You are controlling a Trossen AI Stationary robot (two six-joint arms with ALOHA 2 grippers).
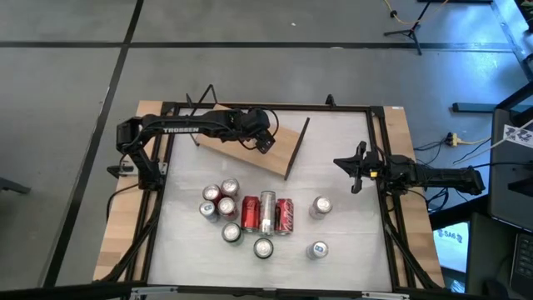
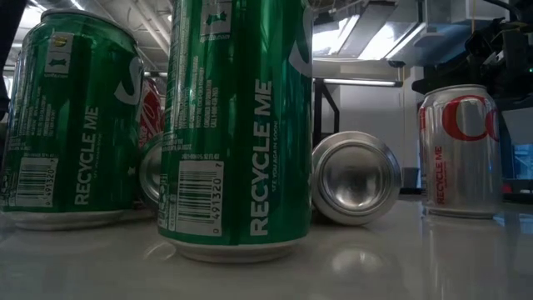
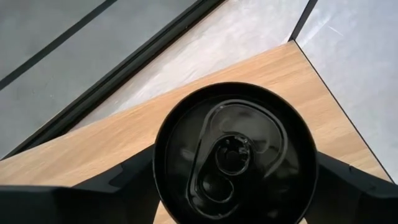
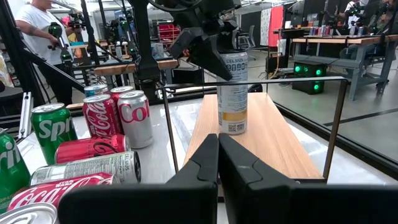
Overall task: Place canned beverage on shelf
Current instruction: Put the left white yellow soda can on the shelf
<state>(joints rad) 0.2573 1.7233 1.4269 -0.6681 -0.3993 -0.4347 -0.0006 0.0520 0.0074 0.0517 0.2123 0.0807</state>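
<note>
Right wrist view: we see the left end effector (image 4: 214, 53) spread around the upright Celsius can (image 4: 232, 93), standing on the shelf (image 4: 261, 140).

can (image 4: 232, 93) upright on shelf (image 4: 273, 146) | other cans (image 1: 258, 214) nearer table (image 1: 350, 250) front

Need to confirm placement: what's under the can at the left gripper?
The shelf: the can stands upright on its wooden board, left gripper around its top. The can's base hides the contact spot.

Dark jointed arms, white "TROSSEN" lettering.
</note>
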